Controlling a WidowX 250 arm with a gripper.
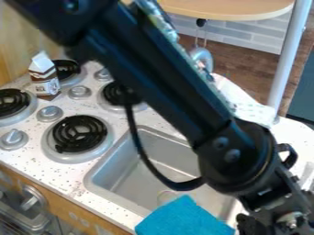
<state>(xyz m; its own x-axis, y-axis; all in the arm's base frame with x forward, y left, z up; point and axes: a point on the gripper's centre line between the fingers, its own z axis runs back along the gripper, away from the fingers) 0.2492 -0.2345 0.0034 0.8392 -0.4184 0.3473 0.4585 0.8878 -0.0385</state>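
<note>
black arm slanted across view, nearest camera, from upper left to lower right; gripper by lower right corner, whether apart, together or clamped, cannot tell; blue cloth at view's lower edge, just left of gripper in view, over sink's near side; cloth's long axis unclear, lower part cut off; contact uncertain; speckled counter held coil burners, brown-and-white carton; beyond, round wooden tabletop, metal pole, brown floor

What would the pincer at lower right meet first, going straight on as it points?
Probably the speckled counter beside the sink, but depth is unclear and that line soon leaves the picture.
</note>
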